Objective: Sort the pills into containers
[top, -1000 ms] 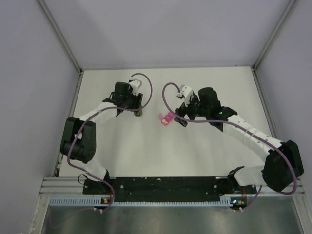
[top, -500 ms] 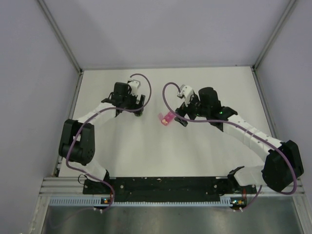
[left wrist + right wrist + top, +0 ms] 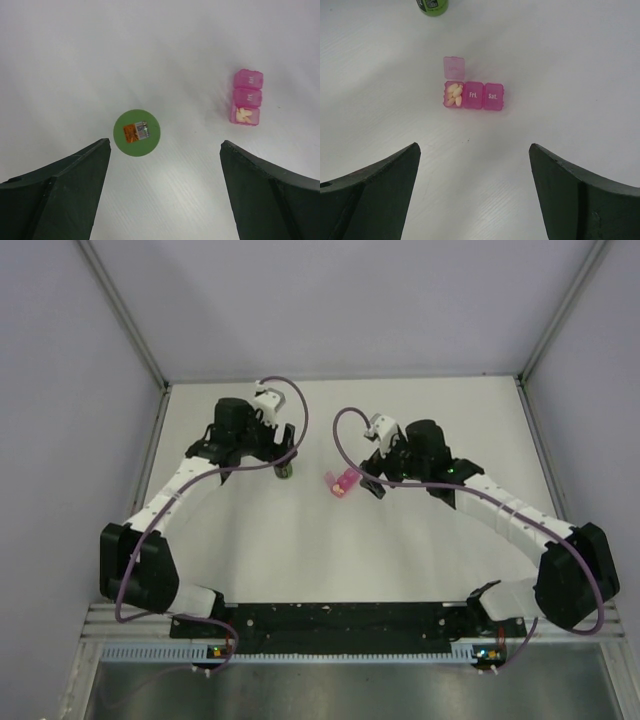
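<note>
Table (image 3: 300, 560): a white surface seen from above, enclosed by pale walls on 3 sides, with 2 robot arms mounted at its near edge.

Left arm (image 3: 170, 485): white and black, it reaches up from the lower left and bends inward toward the middle of the table.

Right arm (image 3: 500, 510): white and black, it reaches from the lower right and mirrors the left arm.

Left gripper (image 3: 165, 145): released, with its 2 dark fingers spread wide and nothing between them. It hangs above the green bottle without touching it.

Right gripper (image 3: 474, 146): also released, with its fingers wide apart and holding nothing. It points down at the pill box, which lies on the table beyond the fingertips.

Green bottle (image 3: 136, 132): it stands upright on the table. Its round cap faces the left wrist camera and carries a small orange and white label. It stands near the pill box, on the left arm's side.

Pill box (image 3: 473, 95): bright pink and translucent, with 3 joined square compartments. It lies flat on the table between the 2 grippers, nearer the right one. The end compartment has its lid flipped open. The other 2 are shut and marked "Fri." and "Sat."

Pills (image 3: 453, 95): several pale oval tablets heaped in the open compartment.
</note>
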`<state>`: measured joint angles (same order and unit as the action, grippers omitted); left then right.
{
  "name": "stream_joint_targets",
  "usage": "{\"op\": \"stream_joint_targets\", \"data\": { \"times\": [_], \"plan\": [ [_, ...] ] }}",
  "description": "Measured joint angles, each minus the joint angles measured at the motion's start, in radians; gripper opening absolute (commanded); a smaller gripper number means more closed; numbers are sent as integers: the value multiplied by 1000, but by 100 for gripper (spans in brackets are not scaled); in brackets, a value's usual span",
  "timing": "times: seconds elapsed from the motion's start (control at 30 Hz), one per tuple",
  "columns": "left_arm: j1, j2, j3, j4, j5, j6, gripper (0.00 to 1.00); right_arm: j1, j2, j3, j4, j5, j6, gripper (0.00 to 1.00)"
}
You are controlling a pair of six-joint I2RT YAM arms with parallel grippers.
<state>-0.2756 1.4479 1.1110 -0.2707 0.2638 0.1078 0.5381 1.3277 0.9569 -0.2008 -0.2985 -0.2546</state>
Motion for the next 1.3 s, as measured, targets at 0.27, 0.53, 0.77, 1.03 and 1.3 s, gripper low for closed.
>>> {"op": "stream_joint_targets", "data": {
  "times": [0.27,0.53,0.77,1.03,1.3],
  "plan": [
    [-23,-77,7,-54,200,32,93,-17,113,21,1,14,40,84],
    [-32,-151,-49,-84,312,101,93,-84,266,161,-36,-19,37,79],
    [-32,-259,-129,-105,323,138,93,-90,399,224,-52,-5,41,74],
    [-32,-327,-179,-106,320,175,93,-90,538,298,-55,-40,66,70],
    [-32,-327,-191,-106,311,183,93,-90,607,345,-57,-125,94,65]
  ]
}}
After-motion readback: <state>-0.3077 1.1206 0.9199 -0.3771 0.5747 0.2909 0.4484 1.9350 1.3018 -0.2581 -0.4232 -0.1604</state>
